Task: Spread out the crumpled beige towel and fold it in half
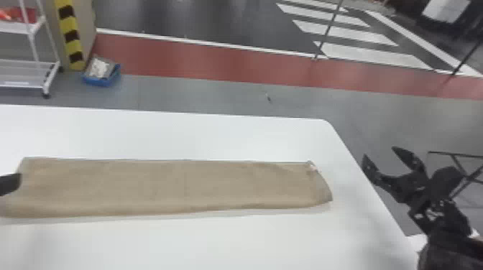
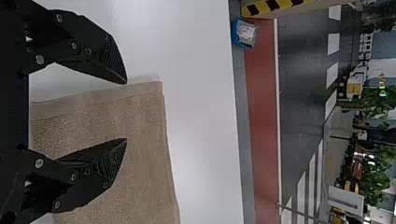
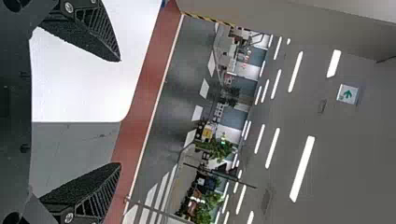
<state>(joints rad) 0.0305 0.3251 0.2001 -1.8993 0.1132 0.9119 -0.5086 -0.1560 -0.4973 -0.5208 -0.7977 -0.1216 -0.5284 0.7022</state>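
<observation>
Towel: a long, flat beige strip on the table, its left end under and between the left fingers, its far end short of the right ones.
Left gripper: parted and grasping nothing, one finger above the cloth, the other by its end edge.
Right gripper: spread wide and empty, out past the table's side edge.
Cloth: probably light, limp and hard to damage; layers may slip apart.
Hold: best pinched at an end corner, taking all layers.
Tag: pale, at the towel end nearer the right fingers.
Bin: blue, on the floor beyond the table, well apart from both grippers.
Obstacles: none seen on the towel; the tabletop could catch low fingertips.
</observation>
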